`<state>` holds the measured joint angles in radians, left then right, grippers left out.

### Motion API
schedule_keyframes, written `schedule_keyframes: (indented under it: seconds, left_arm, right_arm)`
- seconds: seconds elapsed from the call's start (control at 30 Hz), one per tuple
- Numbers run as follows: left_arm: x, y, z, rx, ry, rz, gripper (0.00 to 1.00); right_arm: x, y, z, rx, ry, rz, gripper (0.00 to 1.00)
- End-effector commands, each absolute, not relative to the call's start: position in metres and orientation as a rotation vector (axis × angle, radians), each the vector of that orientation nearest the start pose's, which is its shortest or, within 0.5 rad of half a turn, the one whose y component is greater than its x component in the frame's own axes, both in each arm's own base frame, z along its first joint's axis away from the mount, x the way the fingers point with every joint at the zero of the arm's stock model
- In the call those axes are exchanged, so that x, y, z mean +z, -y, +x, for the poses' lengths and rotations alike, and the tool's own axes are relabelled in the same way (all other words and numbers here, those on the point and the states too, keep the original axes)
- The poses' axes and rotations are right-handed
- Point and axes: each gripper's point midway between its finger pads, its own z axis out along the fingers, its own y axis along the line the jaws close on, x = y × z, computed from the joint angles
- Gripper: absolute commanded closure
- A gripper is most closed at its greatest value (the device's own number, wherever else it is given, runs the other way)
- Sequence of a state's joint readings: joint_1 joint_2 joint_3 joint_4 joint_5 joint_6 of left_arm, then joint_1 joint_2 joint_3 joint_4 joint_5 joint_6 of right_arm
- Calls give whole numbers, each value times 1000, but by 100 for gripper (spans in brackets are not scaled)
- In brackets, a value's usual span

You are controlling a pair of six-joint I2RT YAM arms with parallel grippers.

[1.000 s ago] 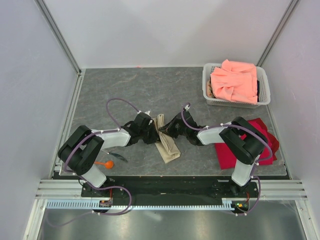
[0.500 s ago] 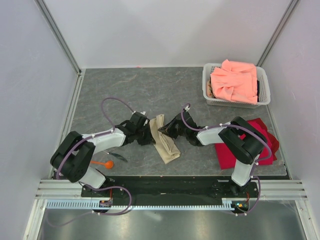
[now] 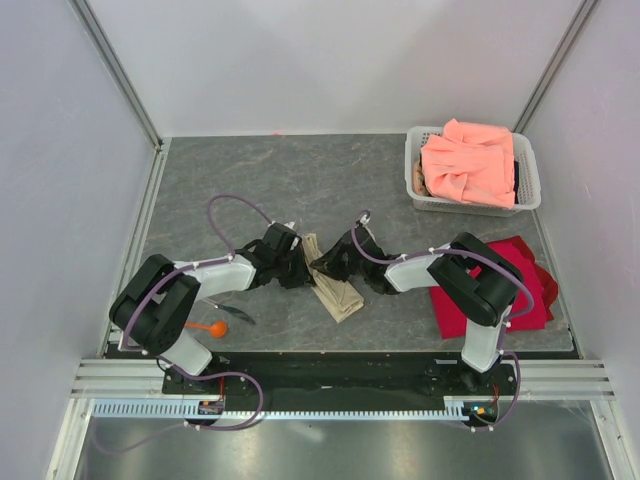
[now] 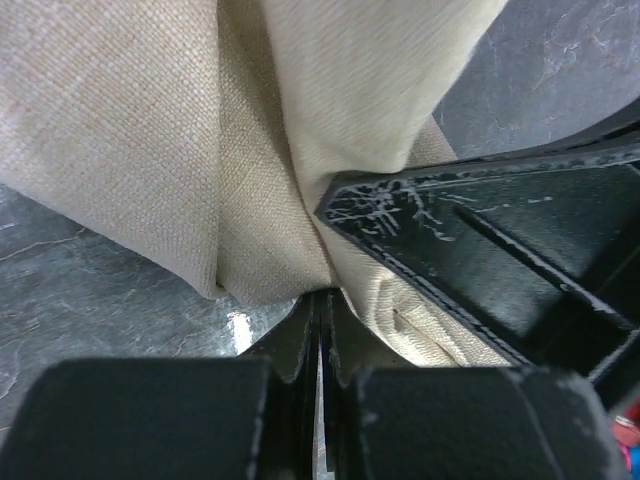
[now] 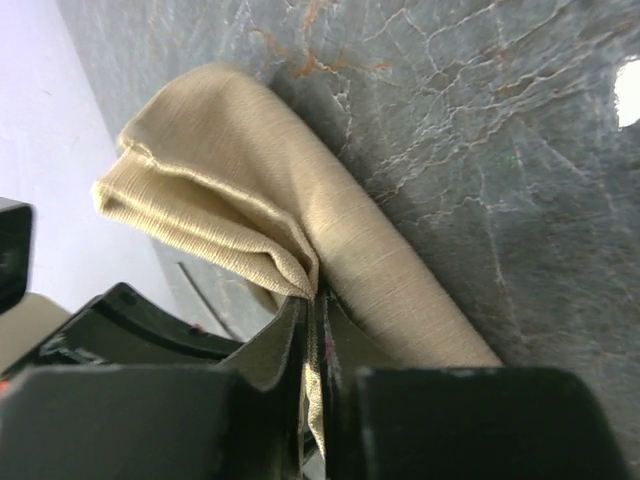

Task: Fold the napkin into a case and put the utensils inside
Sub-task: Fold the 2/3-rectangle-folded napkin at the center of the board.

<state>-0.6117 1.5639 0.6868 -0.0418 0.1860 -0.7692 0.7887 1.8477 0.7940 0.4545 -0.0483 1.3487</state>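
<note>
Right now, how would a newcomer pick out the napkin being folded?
On the grey table, look at the front middle. The napkin is the narrow beige folded cloth there, unlike the red cloth at right and the pink cloth in the white basket.

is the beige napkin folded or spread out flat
Folded: the napkin lies as a long narrow strip, and both wrist views show stacked layers with rounded fold edges, not one flat sheet.

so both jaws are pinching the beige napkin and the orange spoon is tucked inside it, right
No: the orange spoon is not inside the napkin; it lies on the table, well left of the cloth, as the top external view shows. Both jaws do pinch the beige napkin.
</note>
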Motion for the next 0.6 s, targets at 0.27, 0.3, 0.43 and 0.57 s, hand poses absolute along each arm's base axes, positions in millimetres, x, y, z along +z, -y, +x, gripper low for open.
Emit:
schedule_keyframes:
  seconds: [0.27,0.3,0.43,0.57]
  left_arm:
    - [54,242,233,-827,-2611,-76,94]
    - [58,241,232,-838,-2602,-81,92]
    - [81,226,241,-881,-2548,-160,90]
    - [106,221,254,-961,-2499,-202,91]
  right_arm:
    - [52,-377,298,1077,-2356,213,53]
    - [52,-376,296,1084,-2348,187,48]
    - [68,-384,292,1142,-2312,31,39]
    - [79,-391,280,1229,-2305,-77,36]
